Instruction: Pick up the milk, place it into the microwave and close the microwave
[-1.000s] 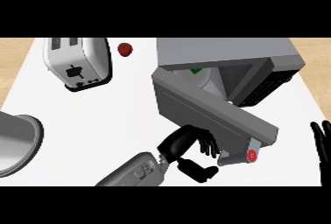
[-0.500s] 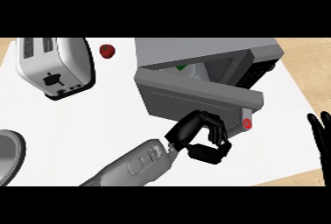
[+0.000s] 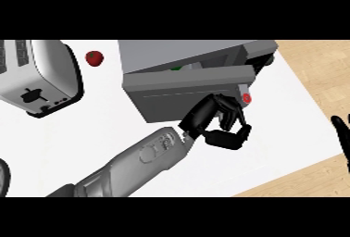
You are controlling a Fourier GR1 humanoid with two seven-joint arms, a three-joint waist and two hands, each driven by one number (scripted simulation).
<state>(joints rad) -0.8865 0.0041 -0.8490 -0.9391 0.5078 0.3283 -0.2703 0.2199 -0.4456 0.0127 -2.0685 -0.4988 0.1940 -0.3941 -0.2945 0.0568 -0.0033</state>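
Grey, panelled left forearm (image 3: pixel 140 161) with moulded seams; glossy black left hand (image 3: pixel 217 121); black right hand (image 3: pixel 341 133).

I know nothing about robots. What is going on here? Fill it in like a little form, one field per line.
microwave: at the counter's back, door partly open
left hand: fingers curled, holding nothing, at the door's front beside the handle's red end
right hand: open, resting at the view's right edge
milk: not plainly visible; only a green patch shows in the door gap
toaster: on the counter, far left
small red round object: between toaster and microwave
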